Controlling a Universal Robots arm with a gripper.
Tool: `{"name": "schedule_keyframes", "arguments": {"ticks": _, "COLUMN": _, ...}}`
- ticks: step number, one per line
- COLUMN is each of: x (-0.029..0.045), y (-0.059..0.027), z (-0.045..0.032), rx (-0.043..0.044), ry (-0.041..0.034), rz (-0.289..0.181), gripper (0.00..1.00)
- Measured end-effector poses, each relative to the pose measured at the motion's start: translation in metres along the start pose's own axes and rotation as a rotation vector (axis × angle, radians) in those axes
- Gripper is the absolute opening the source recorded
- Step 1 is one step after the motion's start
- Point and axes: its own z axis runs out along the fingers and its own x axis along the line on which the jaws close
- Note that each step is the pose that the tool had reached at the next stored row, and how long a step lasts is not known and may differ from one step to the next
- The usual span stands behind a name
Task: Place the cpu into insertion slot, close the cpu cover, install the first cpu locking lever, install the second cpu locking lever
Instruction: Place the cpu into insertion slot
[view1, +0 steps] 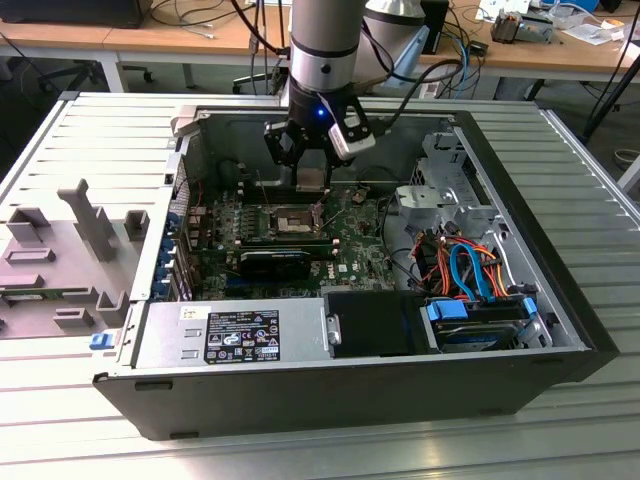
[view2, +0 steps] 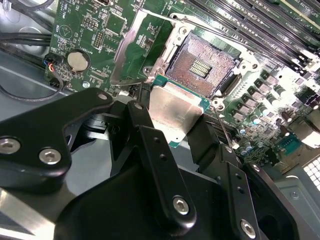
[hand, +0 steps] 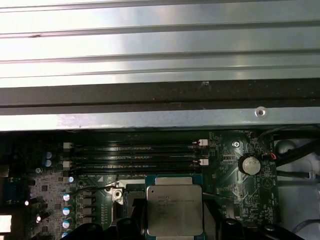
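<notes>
Gripper (view2: 174, 122) is closed on the cpu (view2: 177, 107); fingers (view2: 150, 135) pinch two opposite edges, silver top visible between them; the chip is off the board, inside the open computer case (view1: 300, 400). Insertion slot (view2: 202, 62) lies just below and past the fingertips, contacts bare, not touching the cpu; cpu cover (view2: 132, 47) stands tilted up beside the slot. Memory slots (hand: 135, 152) run further beyond the gripper.
</notes>
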Motion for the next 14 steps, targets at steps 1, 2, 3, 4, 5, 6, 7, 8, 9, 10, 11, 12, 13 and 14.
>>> {"name": "schedule_keyframes", "arguments": {"ticks": 1, "x": 0.0000, "y": 0.0000, "z": 0.0002, "rx": 0.0000, "ry": 0.0000, "rz": 0.000, "gripper": 0.54}}
{"name": "schedule_keyframes", "arguments": {"ticks": 2, "x": 0.0000, "y": -0.0001, "z": 0.0005, "rx": 0.0000, "ry": 0.0000, "rz": 0.000, "gripper": 0.54}}
{"name": "schedule_keyframes", "arguments": {"ticks": 3, "x": 0.0000, "y": -0.0001, "z": 0.0009, "rx": 0.0000, "ry": 0.0000, "rz": 0.000, "gripper": 0.54}}
{"name": "schedule_keyframes", "arguments": {"ticks": 4, "x": 0.0000, "y": -0.0002, "z": 0.0012, "rx": 0.0000, "ry": 0.0000, "rz": 0.000, "gripper": 0.54}}
{"name": "schedule_keyframes", "arguments": {"ticks": 5, "x": 0.0000, "y": -0.0002, "z": 0.0014, "rx": 0.0000, "ry": 0.0000, "rz": 0.000, "gripper": 0.54}}
{"name": "schedule_keyframes", "arguments": {"ticks": 6, "x": 0.0000, "y": -0.0003, "z": 0.0017, "rx": 0.0000, "ry": 0.0000, "rz": 0.000, "gripper": 0.54}}
{"name": "schedule_keyframes", "arguments": {"ticks": 7, "x": 0.0000, "y": -0.0003, "z": 0.0019, "rx": 0.0000, "ry": 0.0000, "rz": 0.000, "gripper": 0.54}}
{"name": "schedule_keyframes", "arguments": {"ticks": 8, "x": 0.0000, "y": -0.0003, "z": 0.0021, "rx": 0.0000, "ry": 0.0000, "rz": 0.000, "gripper": 0.54}}
{"name": "schedule_keyframes", "arguments": {"ticks": 9, "x": -0.0001, "y": -0.0004, "z": 0.0024, "rx": 0.0000, "ry": 0.0000, "rz": 0.000, "gripper": 0.54}}
{"name": "schedule_keyframes", "arguments": {"ticks": 10, "x": -0.0001, "y": -0.0004, "z": 0.0026, "rx": 0.0000, "ry": 0.0000, "rz": 0.000, "gripper": 0.54}}
{"name": "schedule_keyframes", "arguments": {"ticks": 11, "x": -0.0001, "y": -0.0004, "z": 0.0028, "rx": 0.0000, "ry": 0.0000, "rz": 0.000, "gripper": 0.54}}
{"name": "schedule_keyframes", "arguments": {"ticks": 12, "x": -0.0001, "y": -0.0005, "z": 0.0031, "rx": 0.0000, "ry": 0.0000, "rz": 0.000, "gripper": 0.54}}
{"name": "schedule_keyframes", "arguments": {"ticks": 13, "x": -0.0001, "y": -0.0005, "z": 0.0032, "rx": 0.0000, "ry": 0.0000, "rz": 0.000, "gripper": 0.54}}
{"name": "schedule_keyframes", "arguments": {"ticks": 14, "x": -0.0001, "y": -0.0005, "z": 0.0034, "rx": 0.0000, "ry": 0.0000, "rz": 0.000, "gripper": 0.54}}
